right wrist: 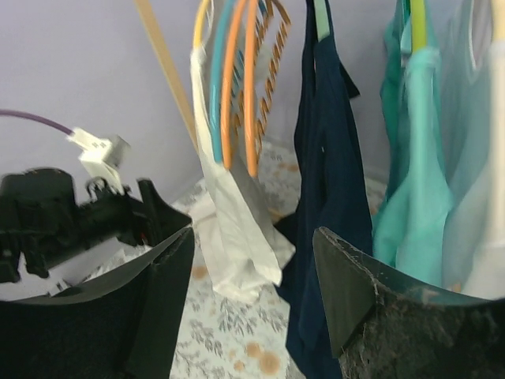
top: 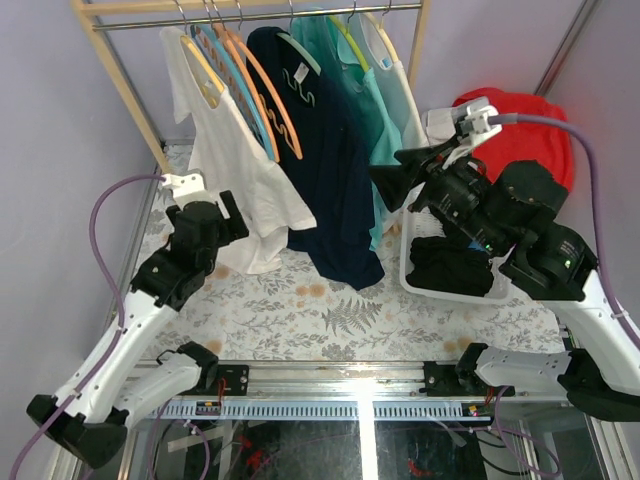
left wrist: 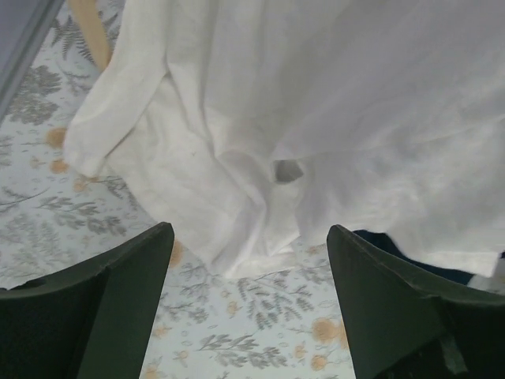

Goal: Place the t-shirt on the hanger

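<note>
T-shirt [top: 235, 170] hangs at the left end of the rail [top: 300, 14], over the table's far left corner, with the pale yellow hanger [top: 203, 62] in its neck. Its lower hem comes down onto the table [top: 350, 320] and bunches there in soft folds.

On its right side you have little room. The blue hanger [top: 250, 100] and the orange hangers [top: 275, 100] press close against the yellow one, and the navy shirt [top: 330, 180] hangs just beside the t-shirt, their edges meeting low down. On its left side the rack's wooden post [top: 125, 80] stands near the table's left edge, close to the sleeve.

Your left fingers [left wrist: 118, 300] are spread wide with nothing between them. They are well above the table and face the t-shirt's hem, just short of it.

Your right fingers [right wrist: 379, 308] are also apart and hold nothing. They sit higher, near the teal shirt [top: 365, 110], and point across the hanging clothes toward the left.

The white basket [top: 410, 270] sits at the table's right edge, under the right arm, with a dark cloth inside. Between the hems and the table's near edge, the leaf-patterned table surface shows uncovered.
</note>
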Controlling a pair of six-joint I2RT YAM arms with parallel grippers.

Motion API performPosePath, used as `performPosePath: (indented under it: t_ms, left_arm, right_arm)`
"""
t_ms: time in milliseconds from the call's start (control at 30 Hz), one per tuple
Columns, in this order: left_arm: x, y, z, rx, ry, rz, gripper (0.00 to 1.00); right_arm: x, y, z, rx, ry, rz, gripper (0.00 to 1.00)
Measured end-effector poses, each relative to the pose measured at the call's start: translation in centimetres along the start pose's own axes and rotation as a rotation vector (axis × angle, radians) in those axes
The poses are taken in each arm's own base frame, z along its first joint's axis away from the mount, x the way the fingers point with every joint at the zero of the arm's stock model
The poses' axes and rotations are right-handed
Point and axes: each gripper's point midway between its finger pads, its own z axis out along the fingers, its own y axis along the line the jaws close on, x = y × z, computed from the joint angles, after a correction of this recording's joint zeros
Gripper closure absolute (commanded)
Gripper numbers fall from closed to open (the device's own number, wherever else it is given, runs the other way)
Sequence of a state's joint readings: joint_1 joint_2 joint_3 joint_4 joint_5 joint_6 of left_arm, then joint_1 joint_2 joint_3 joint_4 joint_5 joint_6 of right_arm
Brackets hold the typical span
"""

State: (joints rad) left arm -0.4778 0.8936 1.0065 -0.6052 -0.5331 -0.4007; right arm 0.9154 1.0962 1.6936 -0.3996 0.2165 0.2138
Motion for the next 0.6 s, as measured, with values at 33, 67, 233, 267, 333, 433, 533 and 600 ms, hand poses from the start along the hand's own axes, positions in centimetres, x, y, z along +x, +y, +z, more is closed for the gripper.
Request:
performPosePath:
  t_ms: [33, 67, 233, 267, 333, 433, 533, 600]
  left_arm:
    - [0.0, -0.1, 0.0, 0.012, -0.014, -0.027, 0.21]
    - [-0.2, -0.2, 0.0, 0.020, -0.028, -0.048, 0.21]
    - [-1.7, 0.7, 3.1, -0.008, -0.101, -0.182, 0.24]
    - [-1.3, 1.6, 4.4, -0.035, -0.098, -0.205, 0.26]
    - [0.3, 3.5, 6.9, -0.101, -0.068, -0.236, 0.26]
    - [3.3, 5.6, 10.0, -0.188, -0.001, -0.241, 0.28]
    - [4.0, 5.9, 12.6, -0.216, 0.016, -0.241, 0.29]
    - [3.8, 5.8, 14.9, -0.233, 0.019, -0.244, 0.29]
  right_arm:
    - [0.8, -0.2, -0.1, 0.007, 0.022, -0.004, 0.31]
    - [1.4, -0.4, -0.2, 0.013, 0.040, -0.008, 0.31]
    - [4.6, -1.1, -0.3, 0.034, 0.123, -0.025, 0.30]
    - [5.2, -1.2, -0.3, 0.037, 0.137, -0.028, 0.30]
    - [6.4, -1.4, -0.2, 0.043, 0.169, -0.036, 0.30]
    - [7.7, -1.7, -0.2, 0.049, 0.205, -0.044, 0.29]
    - [8.8, -1.9, 0.0, 0.054, 0.228, -0.050, 0.28]
    - [9.5, -2.0, 0.0, 0.057, 0.243, -0.054, 0.28]
